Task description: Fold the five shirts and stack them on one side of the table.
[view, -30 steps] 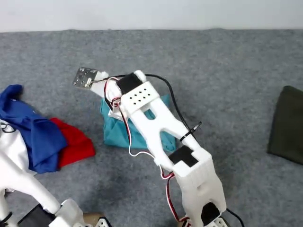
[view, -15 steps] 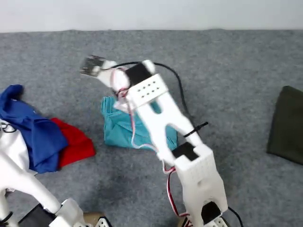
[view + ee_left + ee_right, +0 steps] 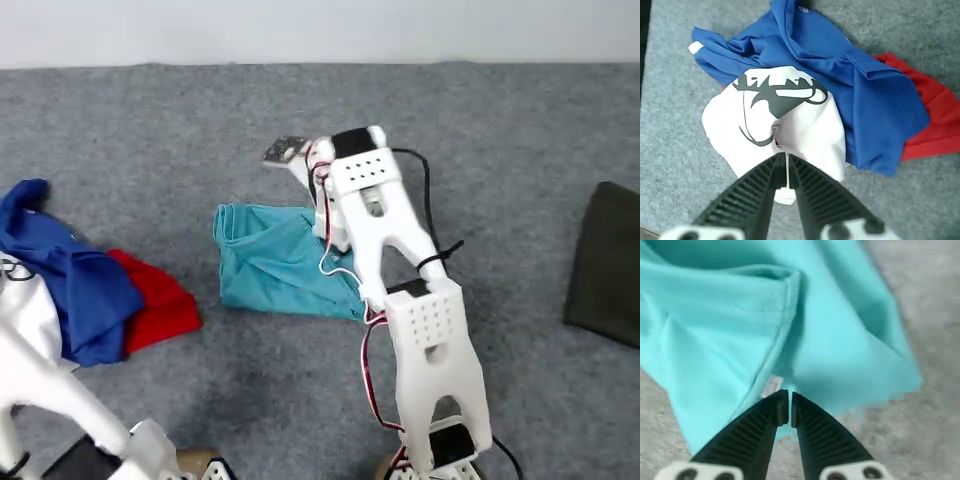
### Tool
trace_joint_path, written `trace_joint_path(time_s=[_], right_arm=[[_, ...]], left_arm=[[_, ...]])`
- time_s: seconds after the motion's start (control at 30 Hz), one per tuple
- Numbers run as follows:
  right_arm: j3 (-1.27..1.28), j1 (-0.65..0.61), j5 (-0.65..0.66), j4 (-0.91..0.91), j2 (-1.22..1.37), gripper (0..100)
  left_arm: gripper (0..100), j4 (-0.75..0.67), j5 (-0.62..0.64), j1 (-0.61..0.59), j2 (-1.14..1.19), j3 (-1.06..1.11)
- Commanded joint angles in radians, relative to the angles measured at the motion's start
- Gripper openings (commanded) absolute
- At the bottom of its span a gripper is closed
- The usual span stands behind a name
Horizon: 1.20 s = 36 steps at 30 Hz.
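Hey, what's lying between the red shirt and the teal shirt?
Nothing. In the high view, a bare strip of grey table cover separates the red shirt from the teal shirt.

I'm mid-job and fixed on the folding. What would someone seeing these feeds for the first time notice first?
First, the white right arm stretching across mid-table, its jaws shut above the far edge of the teal shirt, which lies loosely folded on the grey table. Next, the bright heap at the table's left: blue shirt, red shirt and white shirt tangled together. A dark green shirt lies alone at the right edge.
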Motion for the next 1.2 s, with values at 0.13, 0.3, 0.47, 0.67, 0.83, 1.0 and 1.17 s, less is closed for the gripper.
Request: trace_joint_path(time_s=[0.13, 0.3, 0.47, 0.67, 0.83, 1.0, 1.17], right_arm=[[-0.098, -0.283, -0.026, 0.059, -0.031, 0.9], [-0.106, -0.421, -0.068, 0.059, -0.171, 0.9], [-0.107, -0.383, -0.063, 0.058, -0.245, 0.9], [-0.112, -0.225, -0.063, 0.054, -0.166, 0.9], [-0.107, -0.272, -0.071, 0.061, -0.059, 0.9], [-0.103, -0.429, -0.137, 0.061, -0.048, 0.9], [-0.006, -0.526, -0.143, 0.061, -0.053, 0.9]], left_arm=[[2, 0.018, -0.003, -0.008, -0.089, -0.001], [2, 0.017, -0.003, -0.008, -0.094, 0.039], [2, 0.017, -0.005, -0.008, -0.094, 0.053], [2, 0.017, -0.005, -0.008, -0.094, 0.053], [2, 0.003, -0.005, -0.005, -0.091, 0.053], [2, 0.002, -0.005, -0.006, -0.091, 0.051], [2, 0.002, -0.005, -0.006, -0.091, 0.051]])
